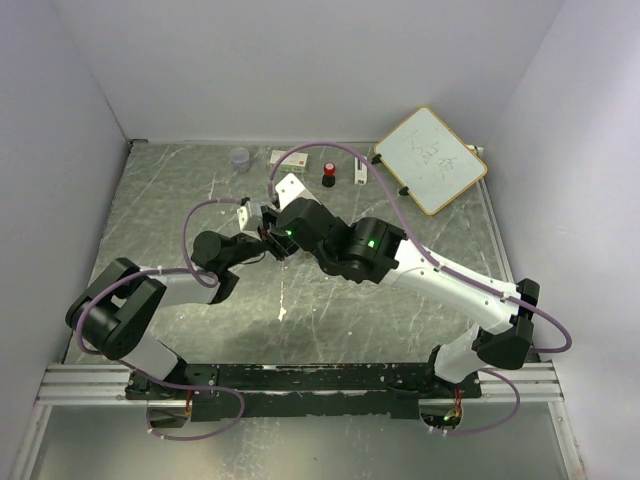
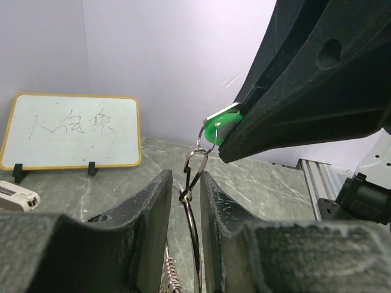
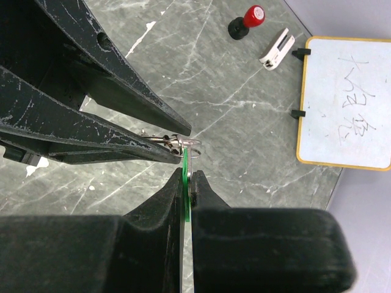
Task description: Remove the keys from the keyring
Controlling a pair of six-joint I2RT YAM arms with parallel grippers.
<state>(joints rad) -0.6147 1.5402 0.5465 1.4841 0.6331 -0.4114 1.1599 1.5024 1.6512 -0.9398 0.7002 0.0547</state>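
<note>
My left gripper (image 1: 266, 234) and right gripper (image 1: 288, 234) meet above the table's middle. In the left wrist view the left gripper (image 2: 186, 201) has its fingers (image 2: 149, 226) closing in on the thin silver keyring (image 2: 197, 244), which runs up to a small wire loop (image 2: 197, 160). The green-headed key (image 2: 214, 130) hangs on that loop. In the right wrist view the right gripper (image 3: 187, 180) is shut on the green key (image 3: 185, 168), seen edge-on. The left gripper's fingertips (image 3: 165, 143) are closing around the wire rings (image 3: 195, 148) just above it. The blue-headed key is out of view.
A whiteboard (image 1: 432, 158) leans at the back right. A red-and-black knob (image 1: 329, 172), a white box (image 1: 287, 157) and a clear cup (image 1: 240, 158) stand along the back edge. A white clip (image 3: 277, 47) lies beside the knob (image 3: 245, 21).
</note>
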